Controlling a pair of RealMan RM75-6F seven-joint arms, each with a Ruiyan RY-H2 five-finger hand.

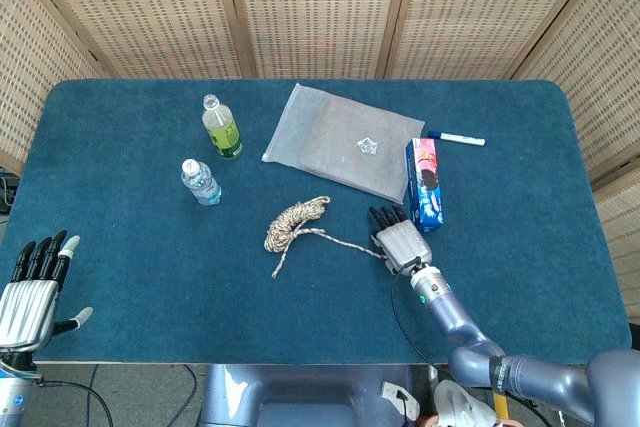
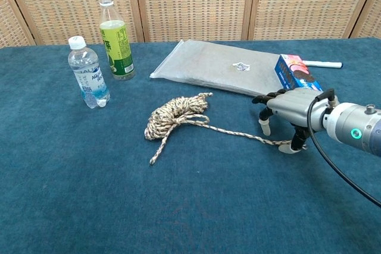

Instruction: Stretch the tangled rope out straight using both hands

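Right hand (image 2: 290,111) over rope (image 2: 178,114) end, seemingly unclosed

two bottles (image 1: 222,128) (image 1: 200,182), one rope (image 1: 296,224), one plastic bag (image 1: 340,142), one box (image 1: 425,185), one marker (image 1: 458,138), two hands (image 1: 400,240) (image 1: 30,292).

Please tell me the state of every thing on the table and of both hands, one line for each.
rope: mostly bundled, one strand trailing toward the right hand
right hand: arched over the strand's end, grip unclear
left hand: open, at the table's near edge
clear bottle: upright, capped
green bottle: upright, capped
plastic pouch: lying flat
cookie box: lying flat
marker: lying, capped
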